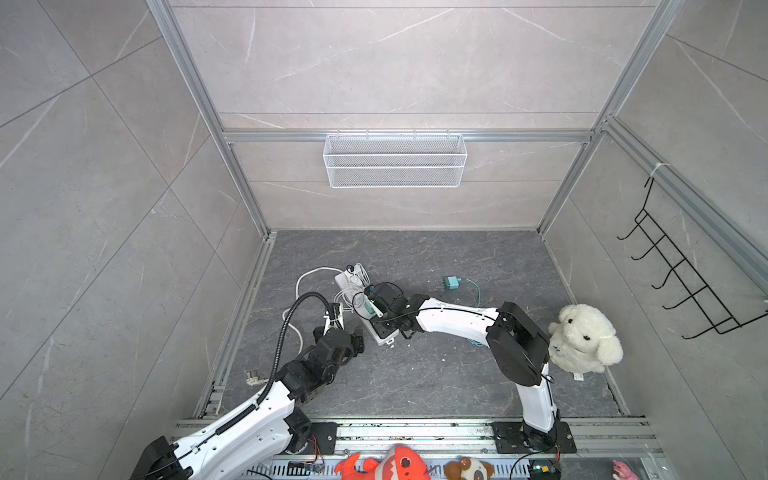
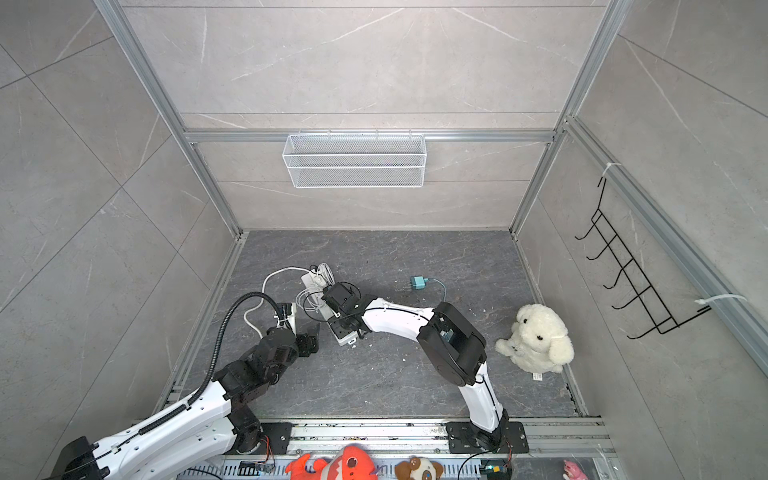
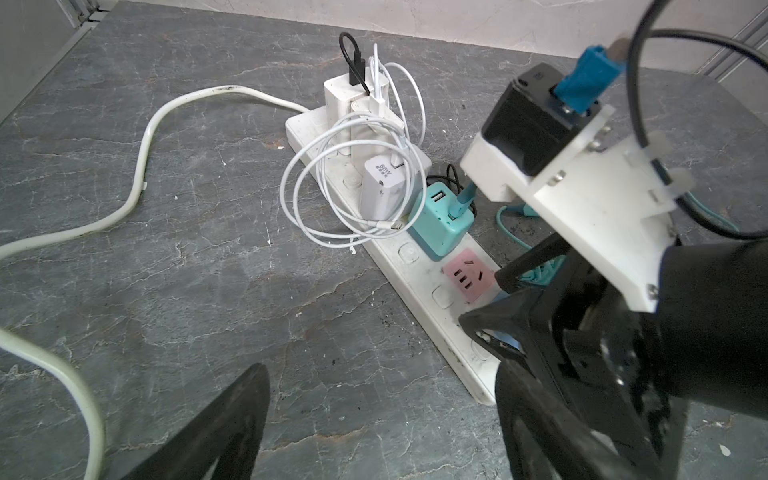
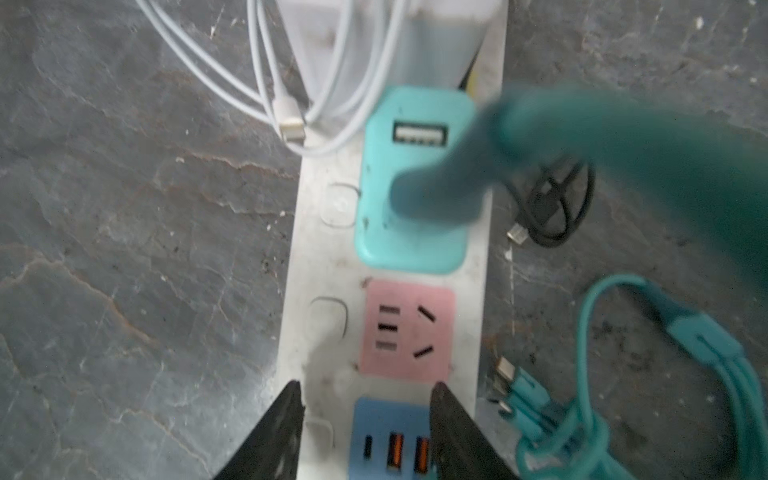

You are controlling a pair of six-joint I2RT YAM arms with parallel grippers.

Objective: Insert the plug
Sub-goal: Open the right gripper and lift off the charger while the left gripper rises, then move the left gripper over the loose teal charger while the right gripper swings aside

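**Teal plug looks seated already**

Left gripper, lower left of centre in a top view, gapes wide on nothing. The long white plastic power strip runs diagonally mid-frame. The boxy teal plastic plug sits in it, just ahead of the nearer right gripper, whose jaws are apart and empty.

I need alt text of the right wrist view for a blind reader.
A teal charger is plugged into a white power strip, beside an empty pink socket. The right gripper is open near a blue USB panel.
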